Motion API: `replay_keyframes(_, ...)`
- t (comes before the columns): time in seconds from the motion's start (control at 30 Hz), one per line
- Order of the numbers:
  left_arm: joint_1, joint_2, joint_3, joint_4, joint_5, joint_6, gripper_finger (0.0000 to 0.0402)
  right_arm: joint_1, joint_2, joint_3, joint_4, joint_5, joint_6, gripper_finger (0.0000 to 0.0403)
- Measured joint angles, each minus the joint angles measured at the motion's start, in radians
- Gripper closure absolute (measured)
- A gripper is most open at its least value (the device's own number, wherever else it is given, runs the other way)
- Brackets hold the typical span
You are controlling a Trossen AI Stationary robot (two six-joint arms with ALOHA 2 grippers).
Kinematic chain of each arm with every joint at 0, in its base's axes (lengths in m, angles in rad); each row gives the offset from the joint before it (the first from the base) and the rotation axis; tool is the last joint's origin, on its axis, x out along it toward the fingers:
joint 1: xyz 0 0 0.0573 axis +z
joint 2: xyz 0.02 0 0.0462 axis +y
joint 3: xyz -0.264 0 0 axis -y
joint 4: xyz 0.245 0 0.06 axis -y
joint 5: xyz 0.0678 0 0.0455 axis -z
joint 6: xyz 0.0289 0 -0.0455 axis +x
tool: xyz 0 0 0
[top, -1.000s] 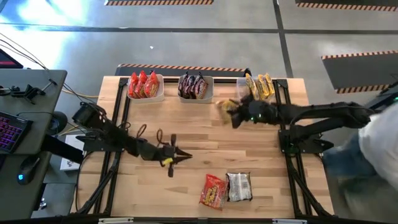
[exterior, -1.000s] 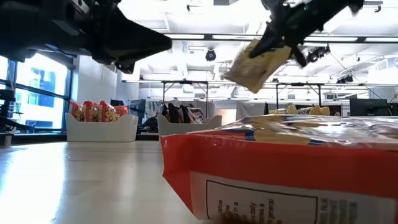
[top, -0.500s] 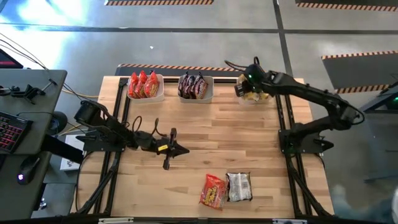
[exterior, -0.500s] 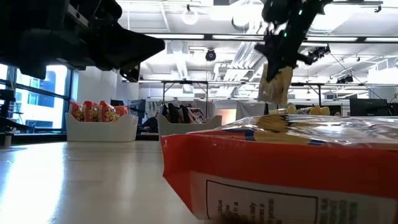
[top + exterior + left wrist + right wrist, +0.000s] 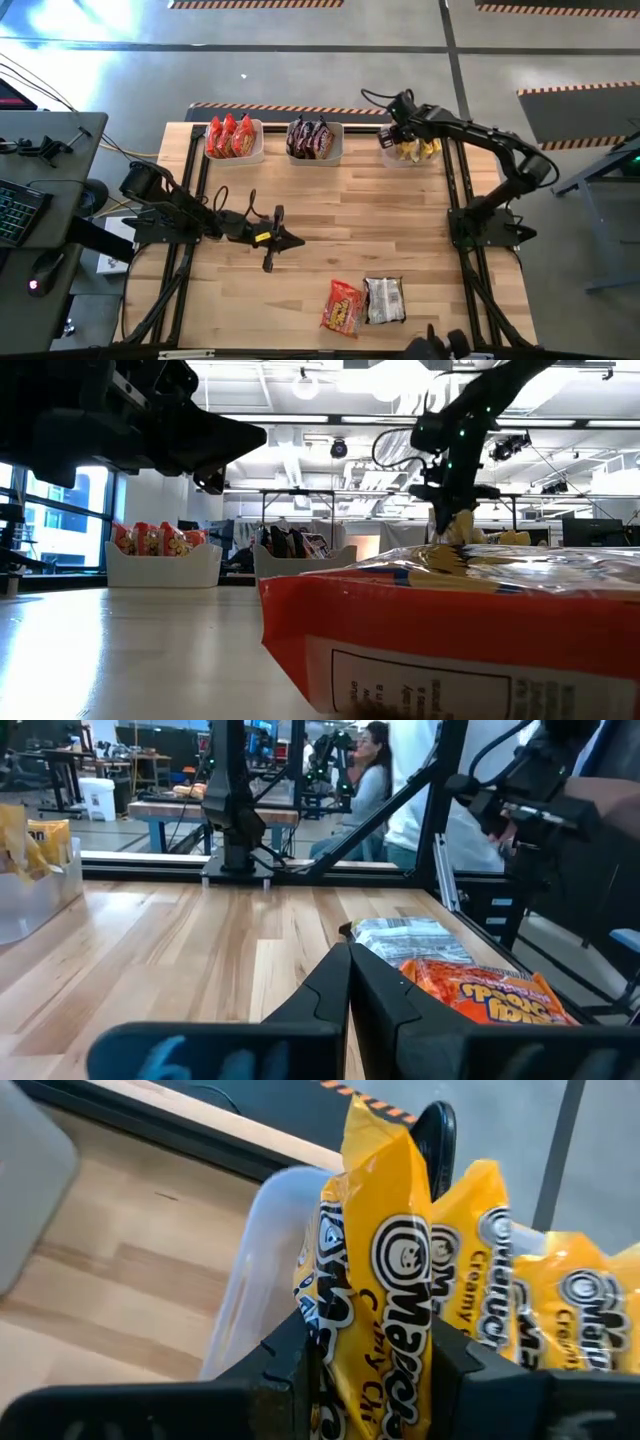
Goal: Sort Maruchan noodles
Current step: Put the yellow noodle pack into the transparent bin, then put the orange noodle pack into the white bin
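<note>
Currently, a yellow packet [image 5: 385,1295] is clamped upright between the fingers [image 5: 290,1370] of the right gripper [image 5: 393,140], inside the yellow bin [image 5: 388,158] at the far right of the table [image 5: 400,230]. More yellow packets [image 5: 425,148] stand just beside it in the same bin.

The remaining noodles are distributed as follows:
- Red packets [image 5: 229,136] stand upright in the far-left bin [image 5: 255,152].
- Dark packets [image 5: 311,138] stand upright in the middle bin [image 5: 335,155].
- One red packet [image 5: 343,306] and one silver packet [image 5: 383,299] lie flat, side by side and touching, near the table's near edge. The left wrist view shows both past the left arm's fingers.

The left gripper [image 5: 292,243] is fully closed and holds nothing. It sits over bare table left of centre, well apart from all packets and bins.

In the low view the red packet [image 5: 450,640] on the table fills the foreground; the right gripper [image 5: 445,510] hangs behind it over the yellow bin.

A person [image 5: 365,785] sits in the room beyond the table, visible in the left wrist view.
</note>
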Motion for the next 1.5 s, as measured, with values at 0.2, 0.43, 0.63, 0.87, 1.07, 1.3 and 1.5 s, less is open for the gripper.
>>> replay_keyframes(0.2,0.000,0.000,0.000,-0.001,0.000,-0.020,0.0401,-0.010,0.057,0.000,0.010,-0.003,0.002,0.0308)
replay_keyframes(0.43,0.000,0.000,0.000,-0.001,0.000,-0.022,0.0401,-0.010,0.103,0.000,0.034,-0.006,0.037,0.0308)
replay_keyframes(0.63,0.000,0.000,0.000,-0.001,0.000,-0.029,0.0401,-0.010,0.107,0.000,0.035,0.006,0.056,0.0288)
replay_keyframes(0.87,0.000,0.000,0.000,-0.001,0.000,-0.036,0.0401,-0.012,0.107,0.000,0.035,0.022,0.077,0.0227)
replay_keyframes(1.07,0.000,0.000,0.000,-0.001,0.000,-0.028,0.0401,-0.011,0.086,0.002,0.018,0.020,0.036,0.0170)
replay_keyframes(1.3,0.000,0.000,0.001,-0.002,0.000,-0.028,0.0401,-0.009,0.009,0.061,-0.048,0.020,0.008,0.0163)
replay_keyframes(1.5,0.000,0.000,0.001,-0.002,0.000,-0.027,0.0401,0.009,-0.085,0.092,-0.137,0.048,-0.043,0.0183)
